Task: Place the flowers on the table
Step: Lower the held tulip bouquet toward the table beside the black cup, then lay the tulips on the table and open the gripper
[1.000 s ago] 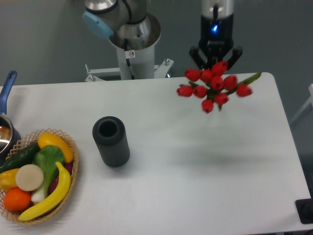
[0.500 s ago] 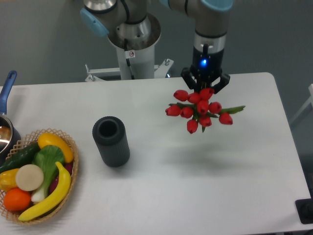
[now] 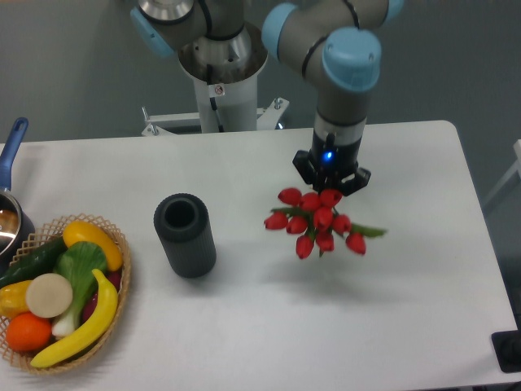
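Gripper [image 3: 331, 181]: clenched on the stem end of the flowers, pointing down.
Flowers [image 3: 315, 221]: red tulip bunch hanging in the air over the table [image 3: 244, 326], right of centre, blooms toward the camera; not resting on the surface.
Change: over the last second the arm has carried the bunch from the far right edge inward and lower.
Meaning: transport is nearly complete; lowering and release remain.
Nearby: dark cylindrical vase [image 3: 185, 235] stands well apart to the left; fruit basket [image 3: 61, 289] sits at the left edge.
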Controlling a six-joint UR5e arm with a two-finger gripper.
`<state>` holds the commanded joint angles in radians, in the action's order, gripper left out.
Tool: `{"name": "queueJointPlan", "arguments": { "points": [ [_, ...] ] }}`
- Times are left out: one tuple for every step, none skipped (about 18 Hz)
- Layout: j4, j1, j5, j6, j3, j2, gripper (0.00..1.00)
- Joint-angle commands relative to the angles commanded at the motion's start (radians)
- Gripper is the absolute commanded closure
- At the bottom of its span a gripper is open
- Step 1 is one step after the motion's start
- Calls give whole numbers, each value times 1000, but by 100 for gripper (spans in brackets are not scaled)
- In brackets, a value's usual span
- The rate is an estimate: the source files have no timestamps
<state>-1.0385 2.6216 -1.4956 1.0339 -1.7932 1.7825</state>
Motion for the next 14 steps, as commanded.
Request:
{"name": "queueJointPlan", "arguments": {
  "points": [
    [0,0,-8,2,-2,6,75],
    [2,0,-29,0,-3,12,75],
    [0,-2,-50,0,-2,20,75],
    [0,-2,-60,0,-5,26,75],
    [2,-3,-60,0,-6,29,75],
    [0,-3,-60,-3,-8,34,75],
    [2,-3,-58,-12,-8,34,75],
    [3,-3,-58,-15,-6,34,75],
    [5,-3,-52,-15,-2,35,75],
    [6,-3,-49,-14,1,37,74],
    [8,-3,-48,-14,5,43,74],
    [9,-3,-48,-14,6,49,74],
    [11,-3,-49,-14,5,54,74],
    [11,-3,-48,-14,6,60,74]
  ]
}}
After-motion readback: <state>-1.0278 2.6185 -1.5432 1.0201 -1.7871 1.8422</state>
